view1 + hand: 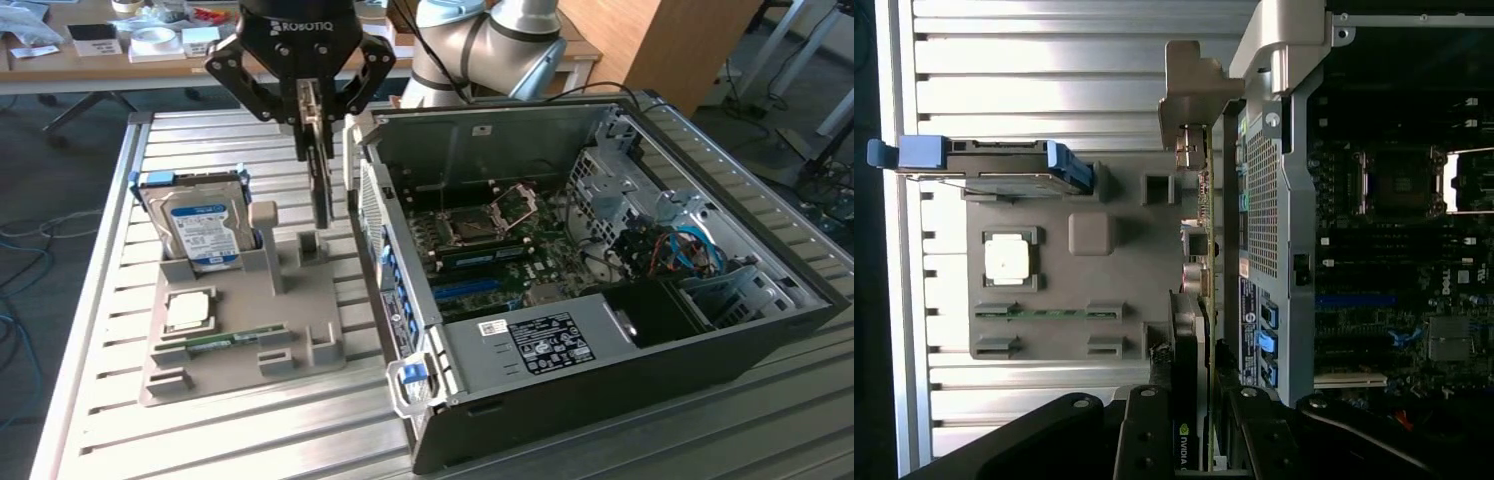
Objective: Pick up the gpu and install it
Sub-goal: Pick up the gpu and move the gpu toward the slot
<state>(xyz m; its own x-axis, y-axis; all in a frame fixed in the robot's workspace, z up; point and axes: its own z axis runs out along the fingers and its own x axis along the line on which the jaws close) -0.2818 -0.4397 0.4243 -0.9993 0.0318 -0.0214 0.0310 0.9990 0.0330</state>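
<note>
Nearest in the exterior view, low in the frame, the slatted worktop [200, 440] carries a grey holder tray [314, 310] with a processor chip [187, 310], a RAM stick [230, 340] and an upright hard drive [200, 225]. On the exterior view's right lies the open computer case [747, 330], its motherboard [514, 240] facing up. Farther back, upper centre-left, the hand [318, 105] has its fingers closed on the upper edge of the gpu [320, 190]. The card hangs straight below the hand, long axis level, edge-on, just beside the case's rear wall. I cannot tell whether its lower edge is clear of the tray. By my judgement, the motherboard's slots lie beyond that wall, to the exterior view's right of the card.
</note>
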